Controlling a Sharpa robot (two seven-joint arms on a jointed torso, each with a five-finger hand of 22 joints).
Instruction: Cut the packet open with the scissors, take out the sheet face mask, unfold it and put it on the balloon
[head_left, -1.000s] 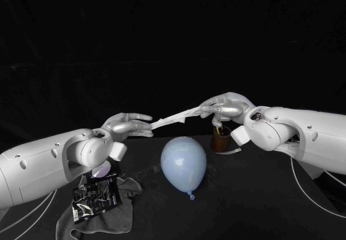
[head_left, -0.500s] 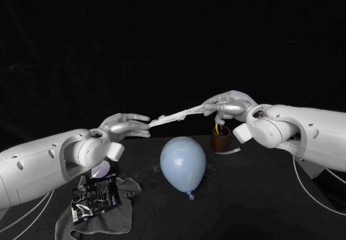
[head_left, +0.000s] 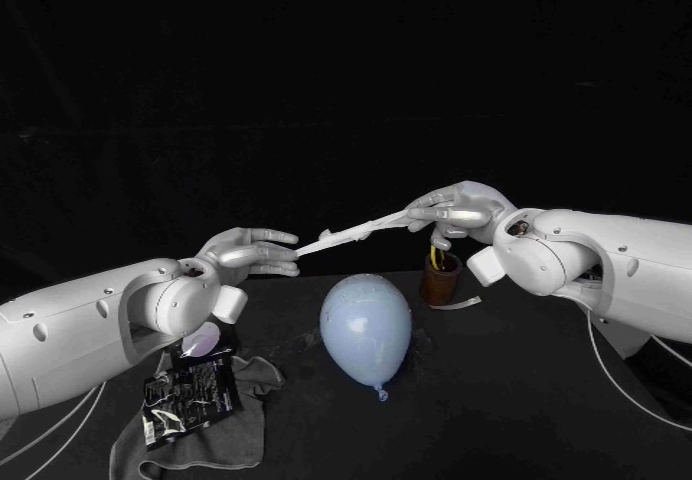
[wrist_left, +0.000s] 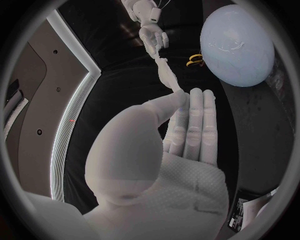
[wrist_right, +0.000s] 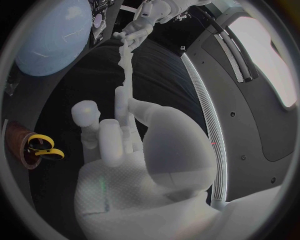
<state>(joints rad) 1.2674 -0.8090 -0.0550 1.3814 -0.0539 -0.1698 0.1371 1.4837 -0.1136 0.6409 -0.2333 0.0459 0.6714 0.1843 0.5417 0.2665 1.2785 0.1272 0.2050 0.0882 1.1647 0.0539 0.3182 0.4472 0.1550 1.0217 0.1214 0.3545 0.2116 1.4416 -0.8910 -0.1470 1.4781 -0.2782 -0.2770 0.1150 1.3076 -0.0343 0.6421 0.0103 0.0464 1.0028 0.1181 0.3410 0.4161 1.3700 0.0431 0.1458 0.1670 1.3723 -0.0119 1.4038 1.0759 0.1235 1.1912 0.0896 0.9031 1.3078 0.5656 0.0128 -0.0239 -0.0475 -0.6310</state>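
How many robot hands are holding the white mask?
2. The left hand pinches one end of the sheet face mask, the right hand the other end, above the balloon.

My left hand (head_left: 254, 250) hangs above the balloon (head_left: 366, 325) and off to its left side. The fingers stretch out nearly level toward my other hand, with thumb and fingertips pinching one end of the twisted sheet mask (head_left: 358, 232). My right hand (head_left: 459, 212) sits higher, above the balloon's right side, its fingers curled downward around the mask's other end. My left forearm (head_left: 87, 325) rises toward the balloon from lower left, and my right forearm (head_left: 613, 262) comes in from the right.
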